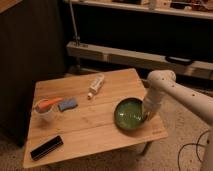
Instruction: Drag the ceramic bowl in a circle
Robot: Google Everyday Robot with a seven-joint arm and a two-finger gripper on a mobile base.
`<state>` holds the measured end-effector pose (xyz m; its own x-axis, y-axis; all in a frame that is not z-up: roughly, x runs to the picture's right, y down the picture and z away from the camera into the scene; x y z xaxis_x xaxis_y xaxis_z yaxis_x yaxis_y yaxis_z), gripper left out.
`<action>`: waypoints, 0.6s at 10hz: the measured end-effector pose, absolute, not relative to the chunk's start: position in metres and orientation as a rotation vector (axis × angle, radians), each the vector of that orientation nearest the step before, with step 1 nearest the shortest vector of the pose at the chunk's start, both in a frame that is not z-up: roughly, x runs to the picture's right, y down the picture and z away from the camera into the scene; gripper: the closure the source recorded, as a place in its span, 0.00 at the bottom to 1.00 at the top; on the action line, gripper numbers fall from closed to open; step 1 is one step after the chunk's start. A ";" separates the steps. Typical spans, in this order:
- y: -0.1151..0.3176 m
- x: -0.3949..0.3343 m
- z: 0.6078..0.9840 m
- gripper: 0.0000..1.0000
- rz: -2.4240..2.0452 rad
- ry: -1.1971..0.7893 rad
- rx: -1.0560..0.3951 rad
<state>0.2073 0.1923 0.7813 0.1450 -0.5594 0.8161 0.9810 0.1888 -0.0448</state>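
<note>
Your gripper [146,114] was down at the right rim of the ceramic bowl [128,115], jaws pinched narrow, and I judged it clamped on that rim, though the contact itself was hard to make out. The bowl was held upright a little above the wooden table [95,127], in the near right part and close to the right edge and front corner. I read the step as mid-carry, somewhere along the circle, with the bowl at the far-right side of its loop. How much of the circle was done, I could not tell. The next move called for curving the bowl back inward, away from the edge. You needed steady hold so the rim did not slip out or tip. The white bottle [96,84] lay behind and to the left, well apart. The clear cup [45,109], blue item [68,104] and black bar [46,147] were all far left, not in the way. The arm [161,82] dropped steeply from a bent joint above the table's right edge to the bowl, and the next link ran off down to the right.
</note>
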 end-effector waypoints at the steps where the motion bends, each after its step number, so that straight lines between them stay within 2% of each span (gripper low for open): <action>1: 0.209 0.182 0.769 1.00 -1.280 -0.802 -0.686; 3: 0.232 0.133 0.748 1.00 -1.350 -0.870 -0.662; 6: 0.237 0.048 0.739 1.00 -1.441 -0.934 -0.615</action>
<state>0.0475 0.2373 0.7394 -0.1078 -0.5491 0.8288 0.9808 0.0777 0.1791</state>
